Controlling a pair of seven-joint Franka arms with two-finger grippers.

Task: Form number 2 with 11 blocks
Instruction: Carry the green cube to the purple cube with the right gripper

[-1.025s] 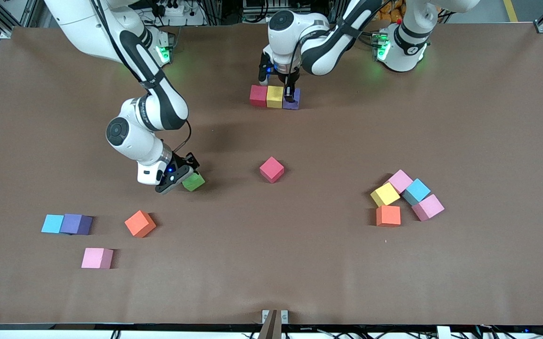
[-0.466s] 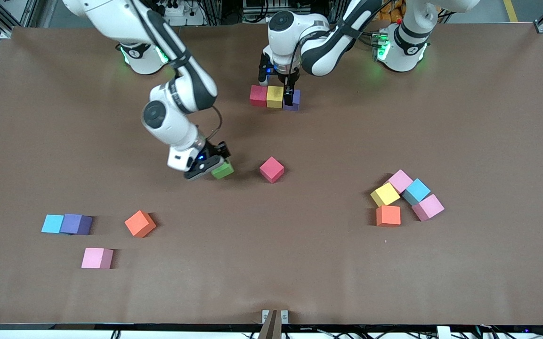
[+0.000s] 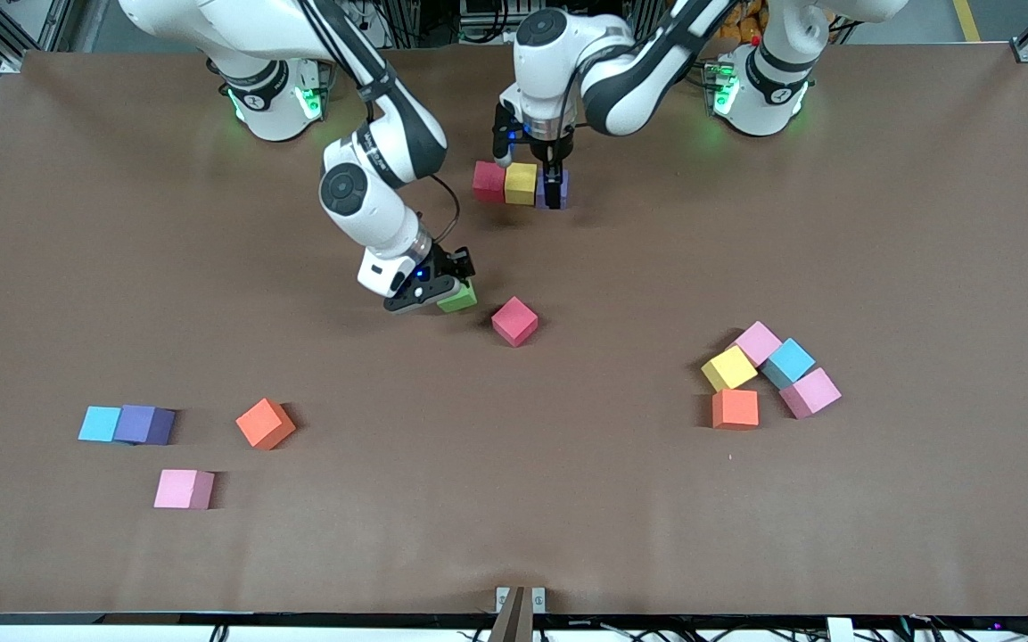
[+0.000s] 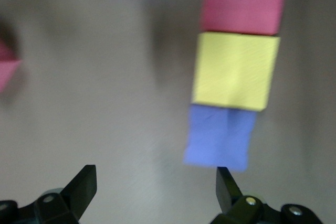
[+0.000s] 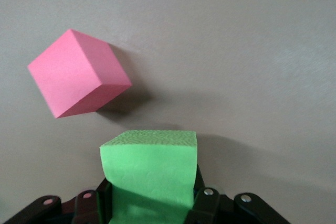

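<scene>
We carry the green block (image 3: 458,297) in our right tool (image 3: 436,295), squeezed tight, over the desk (image 3: 924,223) by a loose red block (image 3: 514,321). Set it under the purple block (image 3: 552,189), edges square. Our left tool (image 3: 530,176) hangs open above that three-block row. Fourteen blocks: three pink, one green, two of each other color.

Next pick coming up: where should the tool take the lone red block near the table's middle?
Come from straight above the red block and close on two opposite side faces. It sits turned at an angle to the table's edges, so rotate the tool to match. All its sides look free.
</scene>
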